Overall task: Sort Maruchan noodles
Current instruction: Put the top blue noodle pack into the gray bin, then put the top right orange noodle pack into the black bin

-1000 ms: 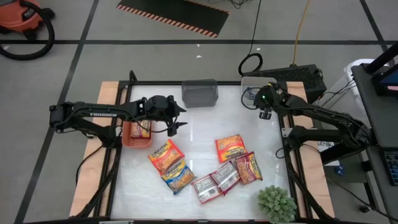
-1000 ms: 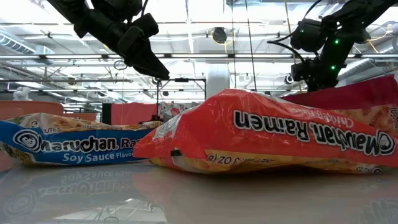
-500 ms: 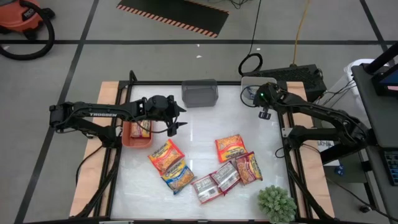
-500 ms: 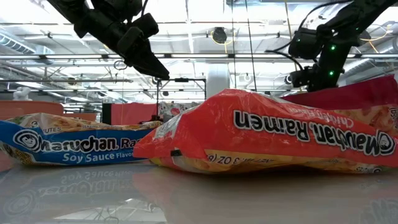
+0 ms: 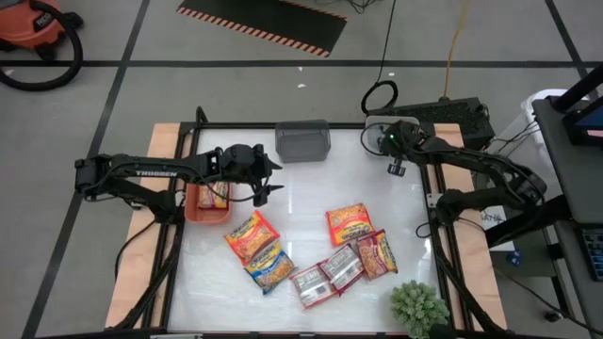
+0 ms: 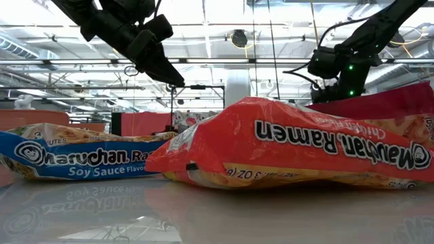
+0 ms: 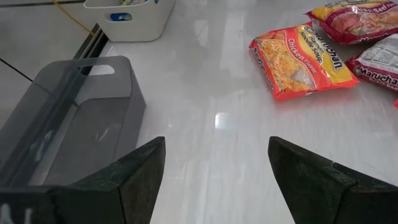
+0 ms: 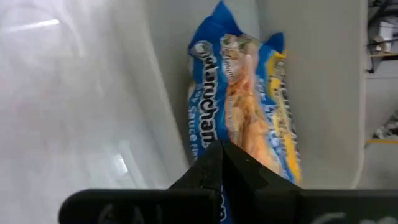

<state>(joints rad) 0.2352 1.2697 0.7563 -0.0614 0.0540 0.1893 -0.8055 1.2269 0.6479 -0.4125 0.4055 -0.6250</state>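
Packets of Maruchan noodles lie in three places. Six rest loose on the white table (image 5: 301,217): an orange-and-red packet (image 5: 251,235) and a blue-trimmed packet (image 5: 268,267) touching each other left of centre, a second orange packet (image 5: 350,224) right of centre, and three pinkish or silver-trimmed ones (image 5: 339,271) overlapping just in front of it. A red-trimmed one sits in the red bin (image 5: 192,209) at the left edge, and a blue soy-sauce packet (image 8: 249,118) lies in the white bin (image 8: 323,81) at the far right corner. The grey bin (image 5: 303,141) at the far middle appears empty.

The right gripper (image 5: 397,168) hovers over the near rim of the white bin, its jaws closed tight on nothing, the blue packet lying free beneath it. The left gripper (image 5: 261,179) hangs above bare table between the red and grey bins, jaws wide apart and empty.

My judgement is that a drop has just finished and the next pick is due. The main risk lies in the overlapping trio: a grip there could catch two wrappers at once or drag a neighbour, sending a wrong flavour to a bin. The crinkly film may also slip from a shallow pinch. A plant (image 5: 420,306) at the near right corner stands close to that cluster and could be knocked.
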